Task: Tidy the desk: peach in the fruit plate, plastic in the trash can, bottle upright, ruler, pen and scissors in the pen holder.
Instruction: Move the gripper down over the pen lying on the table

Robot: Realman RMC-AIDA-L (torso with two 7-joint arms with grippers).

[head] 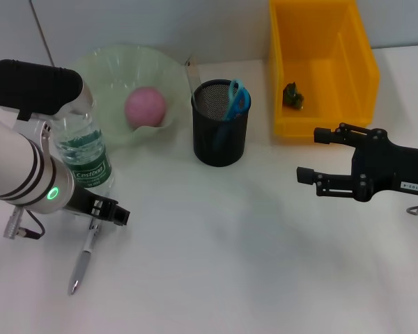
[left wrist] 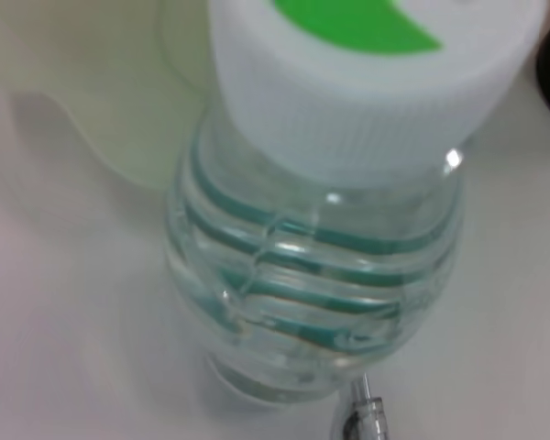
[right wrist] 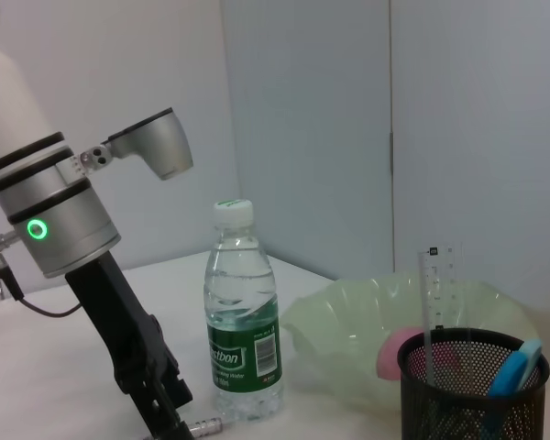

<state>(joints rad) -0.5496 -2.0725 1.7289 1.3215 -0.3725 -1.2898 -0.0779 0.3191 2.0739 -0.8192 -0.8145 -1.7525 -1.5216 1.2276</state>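
The clear water bottle (head: 83, 156) stands upright beside the pale green fruit plate (head: 118, 62), which holds the pink peach (head: 145, 106). The bottle also shows in the left wrist view (left wrist: 321, 266) and the right wrist view (right wrist: 243, 312). The black mesh pen holder (head: 220, 125) holds blue scissors (head: 235, 99) and a clear ruler (head: 192, 73). A silver pen (head: 83, 259) lies on the table in front of the bottle. My left gripper (head: 115, 213) is low at the pen's upper end, next to the bottle. My right gripper (head: 317, 154) is open and empty, right of the holder.
The yellow bin (head: 320, 118) stands at the back right with a dark crumpled piece of plastic (head: 292, 96) inside. A grey wall runs behind the table. White table surface (head: 223, 264) lies between the two arms.
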